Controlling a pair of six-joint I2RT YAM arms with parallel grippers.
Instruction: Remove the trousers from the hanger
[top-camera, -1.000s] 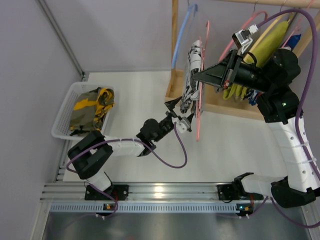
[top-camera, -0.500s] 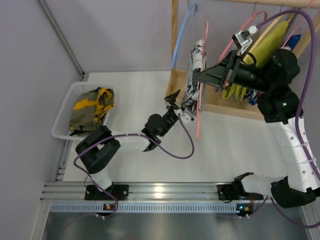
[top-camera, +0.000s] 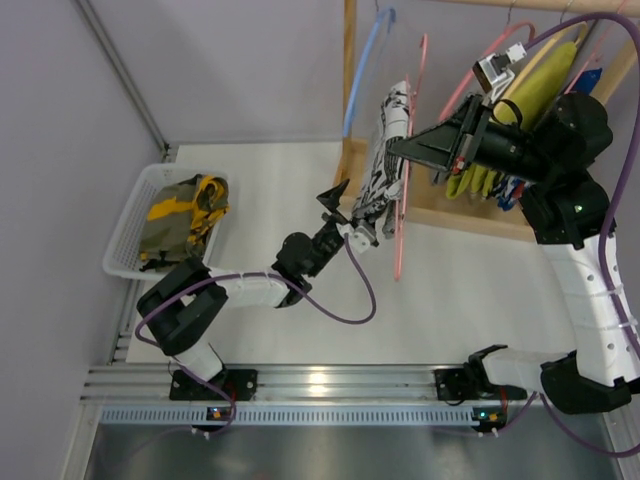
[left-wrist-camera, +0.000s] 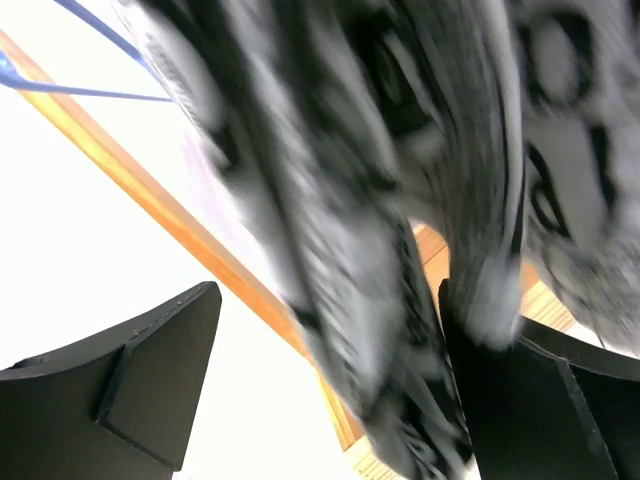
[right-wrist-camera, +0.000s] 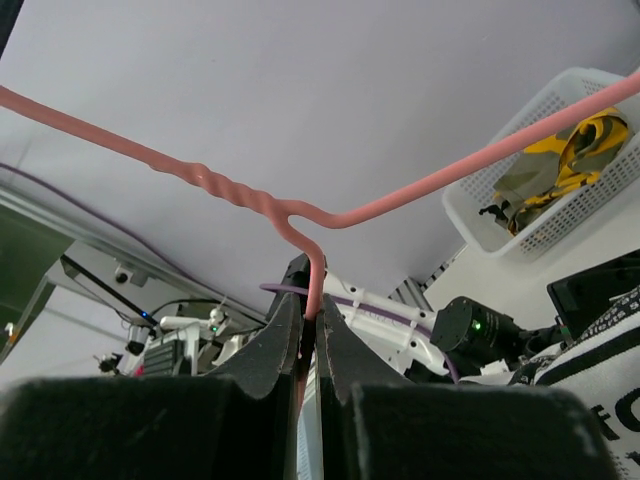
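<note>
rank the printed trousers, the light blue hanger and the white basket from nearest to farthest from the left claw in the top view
1. trousers: right at the open left claw, fabric between its fingers.
2. light blue hanger: hanging beyond the claw, toward the back.
3. white basket: far off to the left.

- Robotics lab bay, this: two robot arms (top-camera: 250, 290) bolted to an aluminium rail (top-camera: 320, 385).
- Purple cables (top-camera: 345, 312) trail loose; bare grey partition walls (top-camera: 230, 70) close it in.
- Makeshift wooden clothes rack (top-camera: 350, 90), white basket (top-camera: 125, 235) on a white table (top-camera: 260, 190).
</note>
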